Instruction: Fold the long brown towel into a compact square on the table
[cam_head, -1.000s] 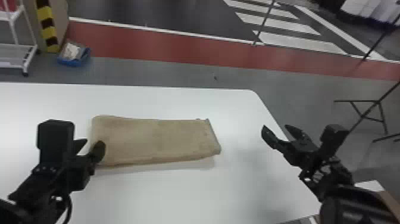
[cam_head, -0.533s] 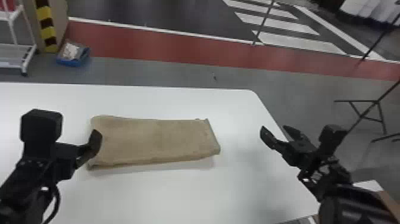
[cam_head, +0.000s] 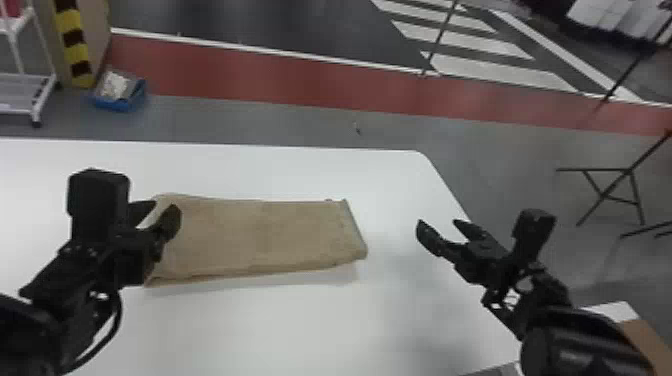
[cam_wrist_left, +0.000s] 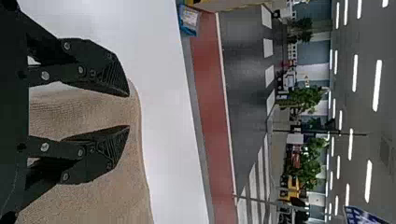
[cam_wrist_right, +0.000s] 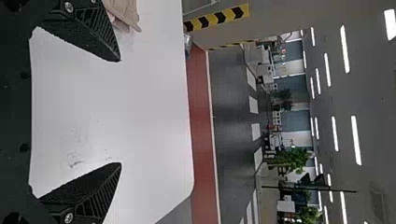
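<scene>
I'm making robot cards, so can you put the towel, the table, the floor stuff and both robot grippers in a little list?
Towel: brown towel, lying flat, a long shape, not a square yet
Table: white table, under the towel
Left gripper: left gripper, partly open, at the towel's left end
Right gripper: right gripper, open, away from the towel, off to its right
Floor: blue container, beyond the table

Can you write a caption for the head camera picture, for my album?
Long brown cloth towel lying flat on a white table.
</scene>
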